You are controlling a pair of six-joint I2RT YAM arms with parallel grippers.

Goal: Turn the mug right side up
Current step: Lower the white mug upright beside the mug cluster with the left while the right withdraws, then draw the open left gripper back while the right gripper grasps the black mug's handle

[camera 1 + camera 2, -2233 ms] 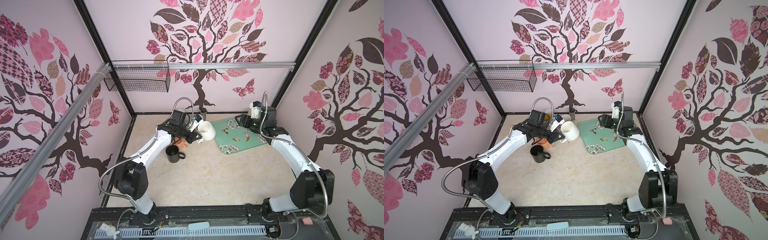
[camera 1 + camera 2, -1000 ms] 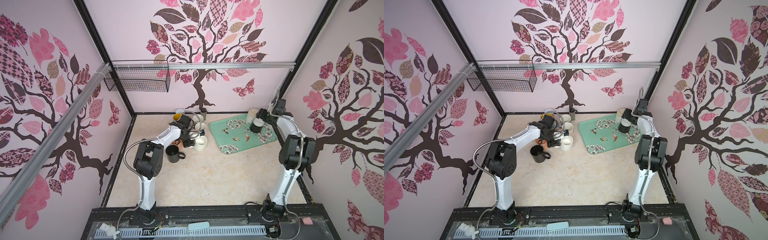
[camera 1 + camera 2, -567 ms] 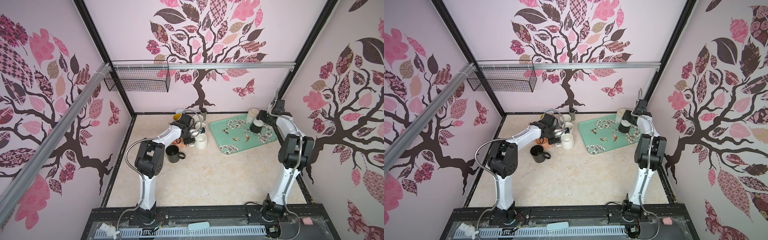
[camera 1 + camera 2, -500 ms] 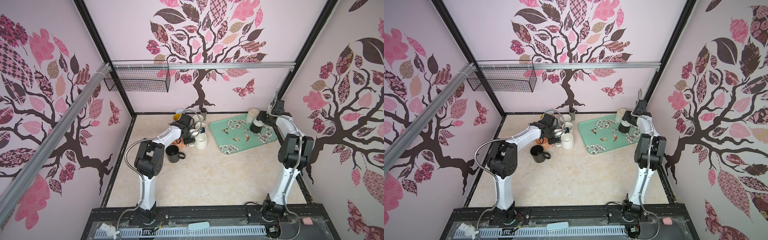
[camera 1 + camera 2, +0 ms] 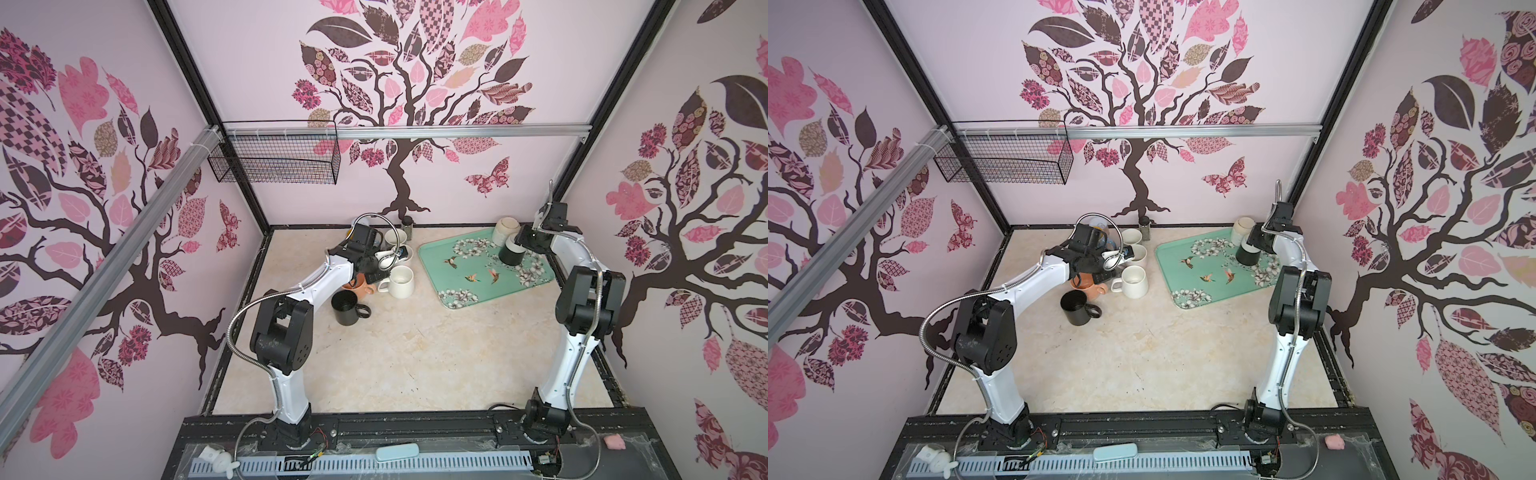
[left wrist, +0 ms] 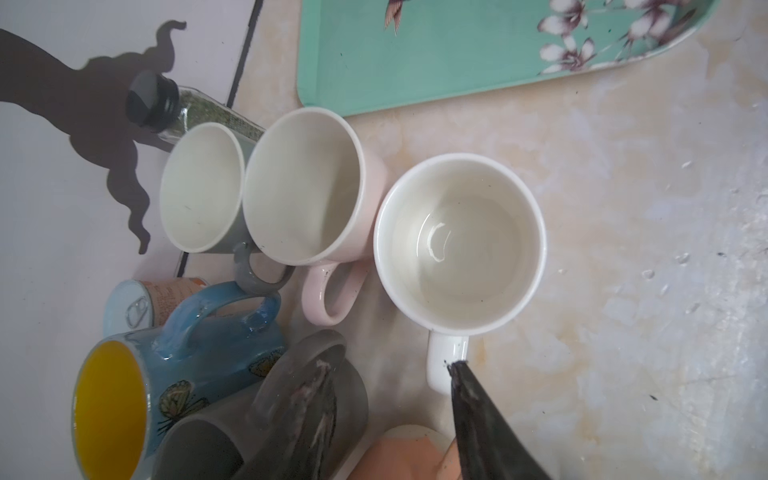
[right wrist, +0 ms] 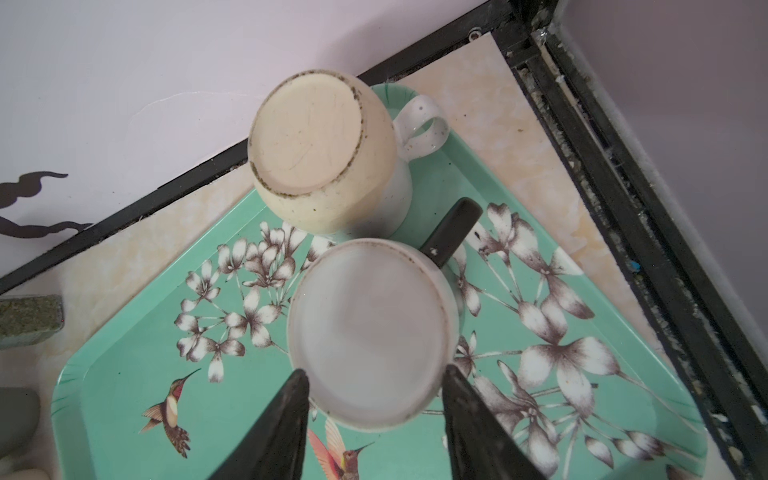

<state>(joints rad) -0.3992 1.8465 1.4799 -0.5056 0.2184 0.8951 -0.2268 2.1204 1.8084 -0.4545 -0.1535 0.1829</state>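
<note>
Right pincer (image 7: pixel 376 372): jaws spread astride the dark mug's (image 7: pixel 370 332) upturned base, tips at its rim. Whether they touch it, cannot tell.
Left pincer (image 6: pixel 386 365): spread, one tip at the white mug's (image 6: pixel 457 241) handle.
Room: cream mug (image 7: pixel 307 137) crowds the dark mug from behind, wall and tray (image 7: pixel 116 374) corner close; pink mug (image 6: pixel 307 187) just beside the white mug, bare table (image 6: pixel 644 291) beyond.
Change: white mug, earlier aloft in the left pincer, now stands upright on the table — let go.
Dark mug: upside down on the tray — between the right jaws.

White left arm (image 5: pixel 320 278), white right arm (image 5: pixel 574 365), black joints (image 5: pixel 282 332), silver ribbed cables (image 5: pixel 232 328), dark claw fingers (image 7: pixel 274 428)
</note>
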